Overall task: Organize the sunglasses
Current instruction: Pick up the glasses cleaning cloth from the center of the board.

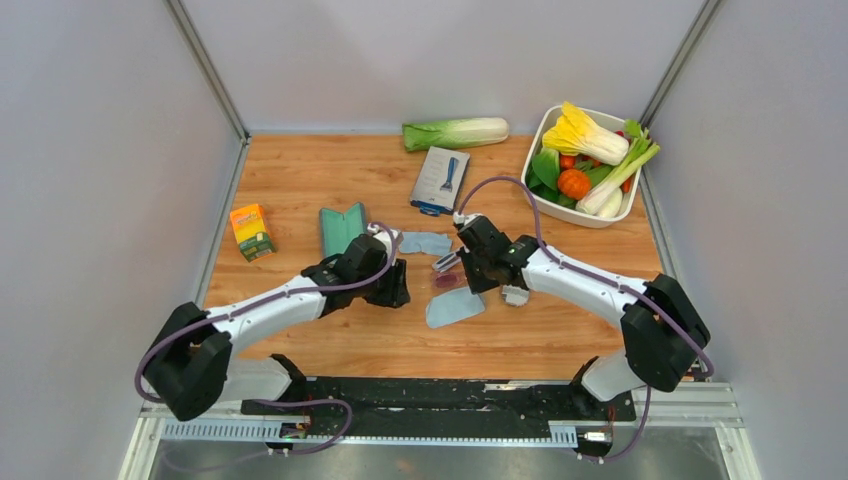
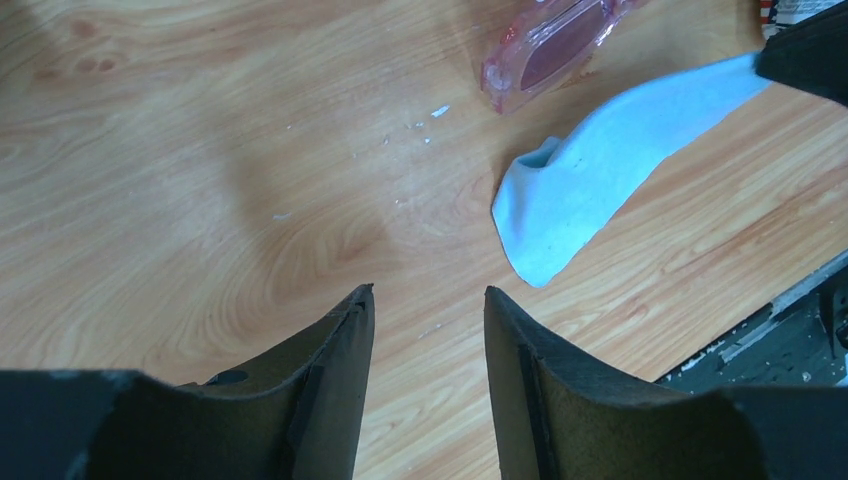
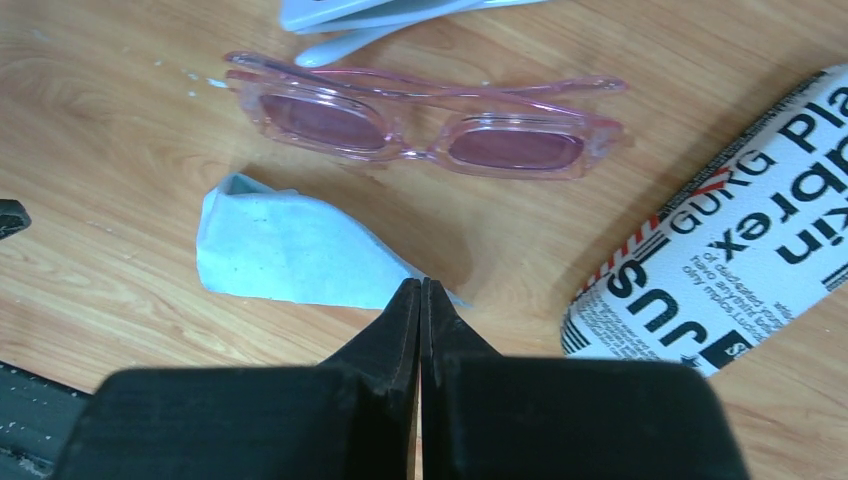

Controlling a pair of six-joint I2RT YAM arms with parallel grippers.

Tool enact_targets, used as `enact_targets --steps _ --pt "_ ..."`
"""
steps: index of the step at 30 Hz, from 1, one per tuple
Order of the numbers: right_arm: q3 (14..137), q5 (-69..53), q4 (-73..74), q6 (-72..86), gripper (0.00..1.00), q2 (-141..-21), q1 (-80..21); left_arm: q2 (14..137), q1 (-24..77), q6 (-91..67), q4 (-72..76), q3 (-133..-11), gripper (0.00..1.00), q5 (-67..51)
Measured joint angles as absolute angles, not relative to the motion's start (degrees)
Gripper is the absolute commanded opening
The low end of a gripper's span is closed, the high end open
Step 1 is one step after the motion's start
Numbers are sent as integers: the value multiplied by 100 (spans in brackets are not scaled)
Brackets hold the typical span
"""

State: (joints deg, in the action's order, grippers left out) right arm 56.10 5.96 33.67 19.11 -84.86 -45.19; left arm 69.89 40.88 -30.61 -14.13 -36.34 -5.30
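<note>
The sunglasses [image 3: 420,125], with a clear pink frame and purple-pink lenses, lie folded on the wooden table; they also show in the left wrist view [image 2: 550,40] and the top view [image 1: 446,281]. A light blue cloth [image 3: 285,250] lies just in front of them, and it shows in the other views too [image 2: 590,170] [image 1: 455,307]. My right gripper [image 3: 421,284] [image 1: 450,268] is shut, and the cloth's tapered corner runs into its fingertips. My left gripper [image 2: 428,292] [image 1: 398,285] is open and empty, low over bare wood to the left of the cloth. The open case [image 1: 342,228] with teal lining lies behind the left arm.
A white newsprint-patterned pouch [image 3: 720,250] lies right of the sunglasses. A pale blue item [image 1: 427,243] lies behind them. A grey-blue box [image 1: 440,180], a cabbage [image 1: 455,133], a white vegetable bin [image 1: 555,195] and an orange carton [image 1: 251,231] stand further off.
</note>
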Motion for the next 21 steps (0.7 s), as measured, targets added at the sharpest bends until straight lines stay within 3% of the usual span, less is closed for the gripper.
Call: enact_targets --steps 13,21 --pt "5607 620 3638 1758 0 -8401 -4390 8025 4316 -1721 217 -4095 57 -1352" --pt "5605 607 3765 1704 0 -8071 -4390 8648 4316 -838 416 -4613 58 -1990"
